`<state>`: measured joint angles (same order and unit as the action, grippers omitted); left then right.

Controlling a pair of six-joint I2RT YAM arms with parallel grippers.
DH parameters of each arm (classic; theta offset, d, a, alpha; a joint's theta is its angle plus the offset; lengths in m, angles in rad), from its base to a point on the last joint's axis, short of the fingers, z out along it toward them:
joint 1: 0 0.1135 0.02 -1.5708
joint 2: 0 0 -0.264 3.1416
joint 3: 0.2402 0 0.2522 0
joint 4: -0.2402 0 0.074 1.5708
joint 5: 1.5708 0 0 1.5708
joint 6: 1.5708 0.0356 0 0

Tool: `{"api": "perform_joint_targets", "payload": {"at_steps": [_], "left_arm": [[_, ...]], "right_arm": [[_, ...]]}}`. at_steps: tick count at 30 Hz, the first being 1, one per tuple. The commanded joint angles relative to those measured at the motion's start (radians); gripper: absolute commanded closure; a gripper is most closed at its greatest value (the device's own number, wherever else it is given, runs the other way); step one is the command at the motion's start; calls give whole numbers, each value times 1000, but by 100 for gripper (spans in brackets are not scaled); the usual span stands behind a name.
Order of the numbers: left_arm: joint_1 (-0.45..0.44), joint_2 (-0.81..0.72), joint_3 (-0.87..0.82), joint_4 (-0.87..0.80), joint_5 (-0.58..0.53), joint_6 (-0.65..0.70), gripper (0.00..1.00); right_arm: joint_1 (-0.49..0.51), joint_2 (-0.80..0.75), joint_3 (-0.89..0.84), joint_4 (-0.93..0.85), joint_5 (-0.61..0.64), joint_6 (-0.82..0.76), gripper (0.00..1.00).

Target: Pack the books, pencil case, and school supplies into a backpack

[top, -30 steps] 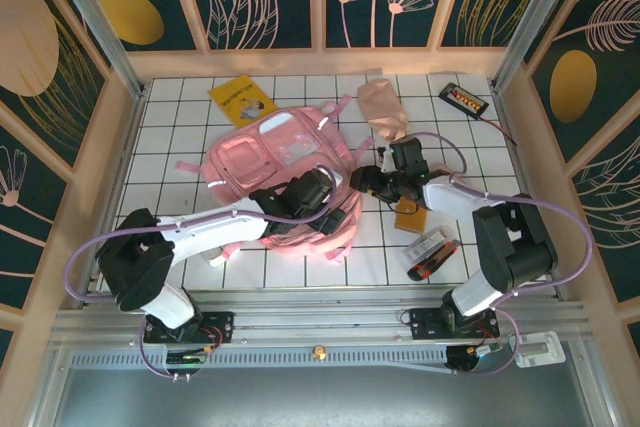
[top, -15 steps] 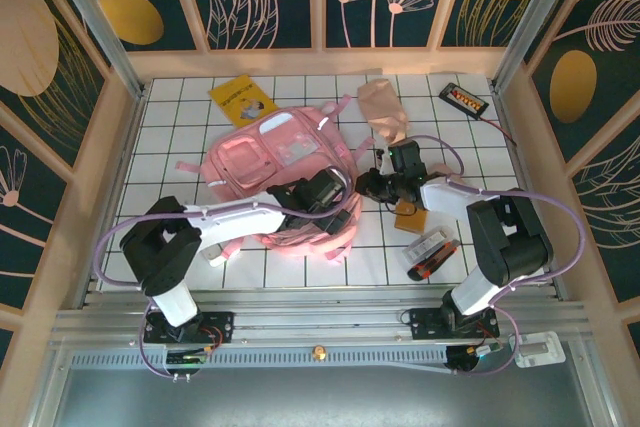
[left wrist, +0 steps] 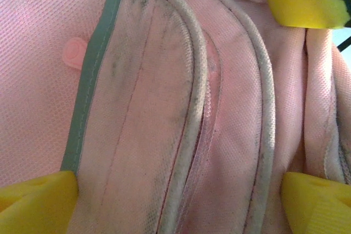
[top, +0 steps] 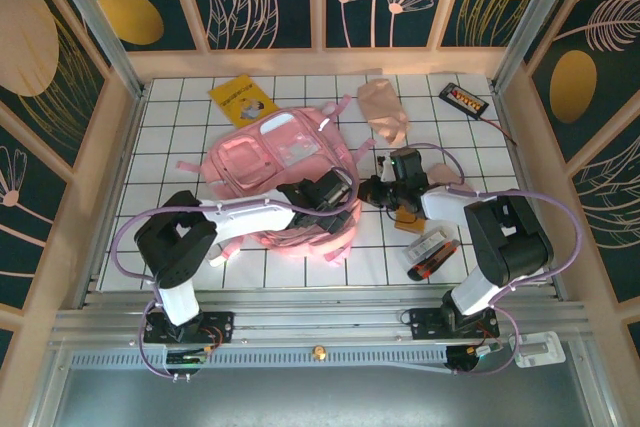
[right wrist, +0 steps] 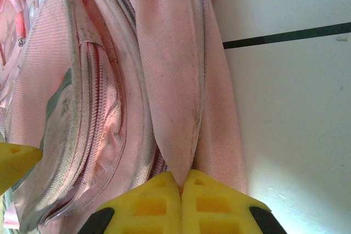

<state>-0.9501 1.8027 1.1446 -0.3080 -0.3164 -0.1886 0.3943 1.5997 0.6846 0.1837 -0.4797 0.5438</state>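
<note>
The large pink backpack [top: 275, 162] lies flat in the middle of the table. At its right edge my right gripper [right wrist: 181, 183] is shut on a fold of its pink fabric [right wrist: 175, 102]. My left gripper [left wrist: 181, 209] hovers wide open just over the backpack's piped seam [left wrist: 192, 108], its yellow pads [left wrist: 35, 201] on either side. In the top view the two grippers, left [top: 335, 193] and right [top: 368, 189], are close together. The yellow booklet [top: 243, 100] lies at the back left. The beige-pink pencil case [top: 383, 112] is behind the right arm. The orange-brown notebook [top: 408, 219] peeks out under that arm.
A clear-wrapped pack with dark contents [top: 432, 252] lies at the front right. A black device with orange buttons and cable [top: 464, 99] sits at the back right corner. Loose pink straps [top: 195, 166] trail from the backpack. Wooden walls ring the tiled table [top: 180, 127].
My right gripper has closed on the backpack's fabric at its right edge. The left gripper has lowered toward the backpack, and its elbow has folded in.
</note>
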Motion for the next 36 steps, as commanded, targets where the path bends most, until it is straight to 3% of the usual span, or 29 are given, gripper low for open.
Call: {"api": "perform_joint_targets", "payload": {"at_steps": [1, 13, 36], "left_arm": [[10, 29, 23, -43, -44, -23, 7], [23, 13, 5, -37, -26, -23, 12], [23, -142, -98, 10, 8, -13, 10]], "right_arm": [[4, -16, -51, 6, -21, -44, 100], [8, -73, -51, 48, -79, -19, 100], [26, -148, 13, 83, -149, 95, 100]]}}
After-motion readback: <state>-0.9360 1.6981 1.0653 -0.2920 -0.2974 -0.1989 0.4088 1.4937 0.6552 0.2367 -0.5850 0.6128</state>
